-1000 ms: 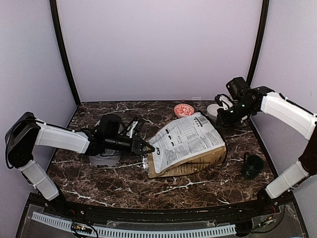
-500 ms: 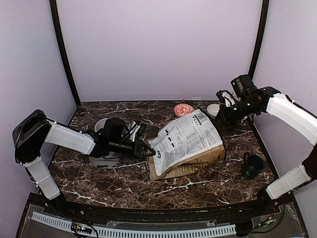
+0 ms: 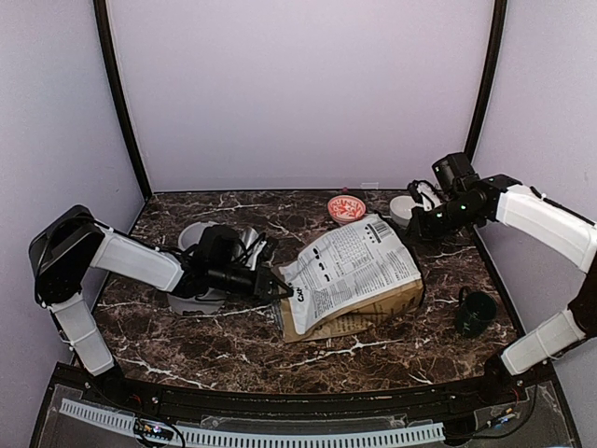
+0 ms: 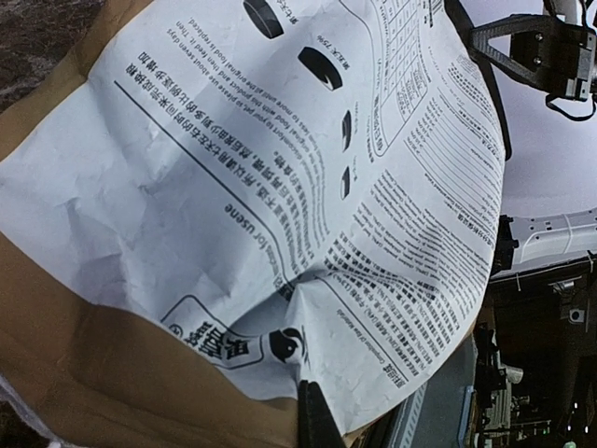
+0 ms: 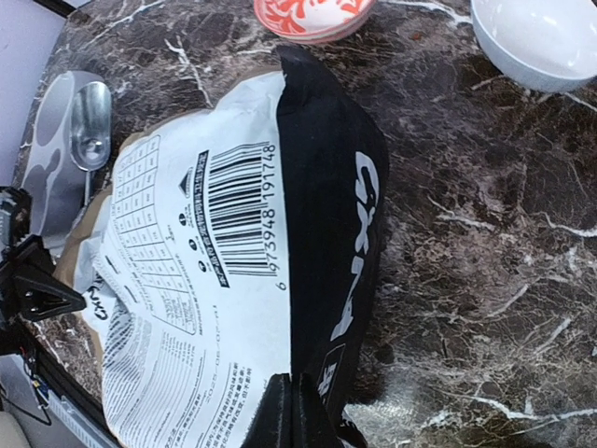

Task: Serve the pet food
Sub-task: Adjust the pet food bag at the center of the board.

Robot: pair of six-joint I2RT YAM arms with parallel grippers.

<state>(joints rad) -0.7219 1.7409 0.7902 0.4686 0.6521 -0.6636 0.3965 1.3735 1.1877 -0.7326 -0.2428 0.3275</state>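
The printed dog-food bag (image 3: 350, 271) lies tilted in the middle of the marble table, white label side up. My left gripper (image 3: 283, 285) is shut on its near-left corner. In the left wrist view one dark finger (image 4: 313, 415) presses under the crumpled white label (image 4: 280, 187). My right gripper (image 3: 410, 227) is shut on the bag's far-right black edge (image 5: 326, 215), its fingertips (image 5: 297, 397) pinched together there. No pet food kibble is in view. The grey double bowl (image 3: 198, 299) sits behind my left arm.
A metal scoop (image 5: 90, 126) lies in the grey double bowl (image 5: 56, 121). A red patterned bowl (image 3: 346, 207) and a white bowl (image 3: 405, 207) stand at the back. A dark cup (image 3: 475, 314) stands at the right edge.
The right gripper kept hold of the bag's far-right end. The left gripper moved down slightly, still holding the near corner.
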